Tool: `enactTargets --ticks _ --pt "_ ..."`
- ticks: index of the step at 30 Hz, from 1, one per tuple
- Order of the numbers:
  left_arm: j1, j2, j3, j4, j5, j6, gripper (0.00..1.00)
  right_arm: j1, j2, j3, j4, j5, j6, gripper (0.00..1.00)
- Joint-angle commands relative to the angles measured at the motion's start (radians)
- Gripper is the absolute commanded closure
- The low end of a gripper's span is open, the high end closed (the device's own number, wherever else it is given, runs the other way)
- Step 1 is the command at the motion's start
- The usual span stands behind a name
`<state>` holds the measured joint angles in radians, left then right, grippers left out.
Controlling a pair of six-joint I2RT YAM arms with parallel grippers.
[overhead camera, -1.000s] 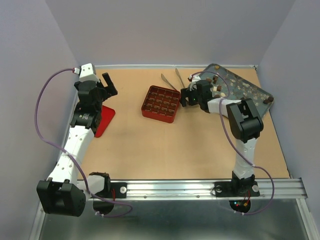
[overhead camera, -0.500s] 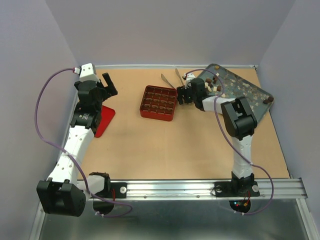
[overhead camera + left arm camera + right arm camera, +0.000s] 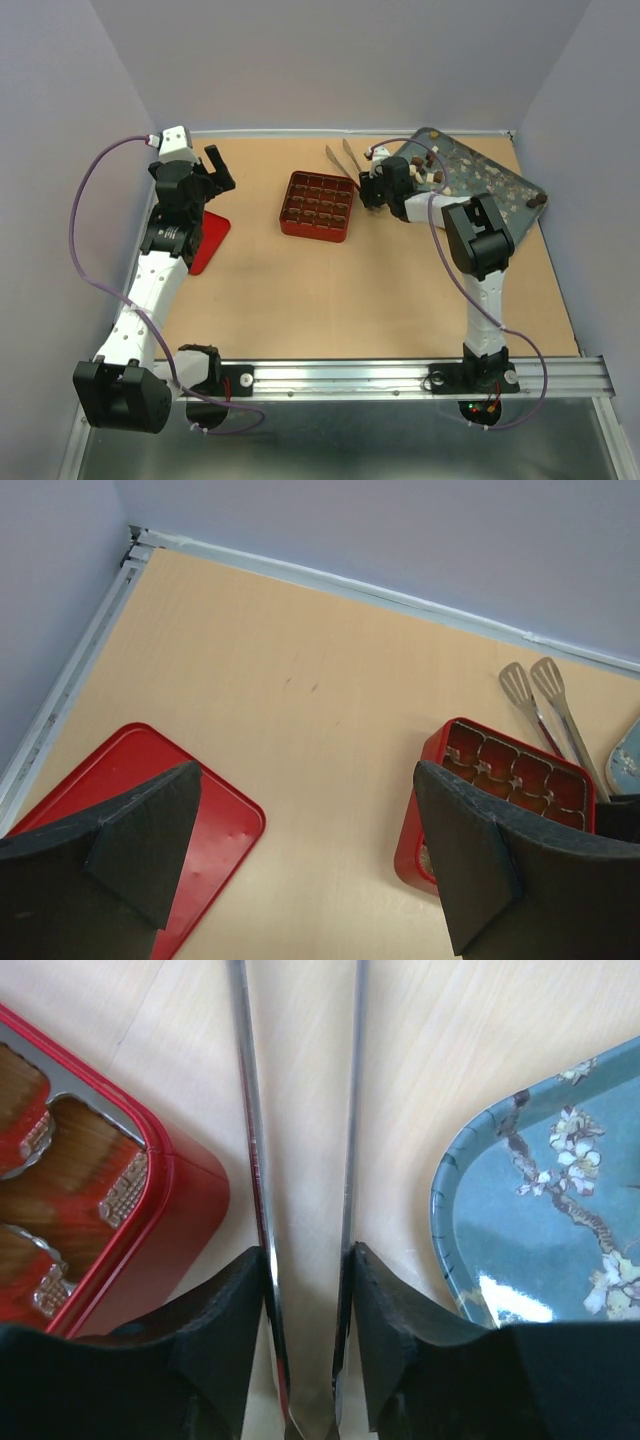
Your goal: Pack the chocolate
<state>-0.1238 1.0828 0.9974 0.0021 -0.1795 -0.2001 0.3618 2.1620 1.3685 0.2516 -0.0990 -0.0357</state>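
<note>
R claw (image 3: 305, 1260) tighter round tongs (image 3: 243, 1080), ends cropped

counter (image 3: 330, 290): tan wood | red gridded box (image 3: 318, 206): square, open top, mid-counter | metal tongs (image 3: 342, 158): lying between box and tray, arms close and nearly parallel | blue-green floral tray (image 3: 478, 160): far right corner, just beside the tongs | flat red lid (image 3: 212, 240): left edge, well apart from box
</note>
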Motion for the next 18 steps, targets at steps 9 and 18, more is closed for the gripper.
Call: enactTargets --ticks 9,18 --pt "-0.004 -0.026 0.04 0.036 0.028 -0.004 0.01 0.011 -0.229 -0.092 -0.103 0.044 0.088 0.61" --pt "-0.005 -0.034 0.03 0.041 0.044 -0.016 0.01 0.011 -0.441 -0.174 -0.211 0.094 0.131 0.61"
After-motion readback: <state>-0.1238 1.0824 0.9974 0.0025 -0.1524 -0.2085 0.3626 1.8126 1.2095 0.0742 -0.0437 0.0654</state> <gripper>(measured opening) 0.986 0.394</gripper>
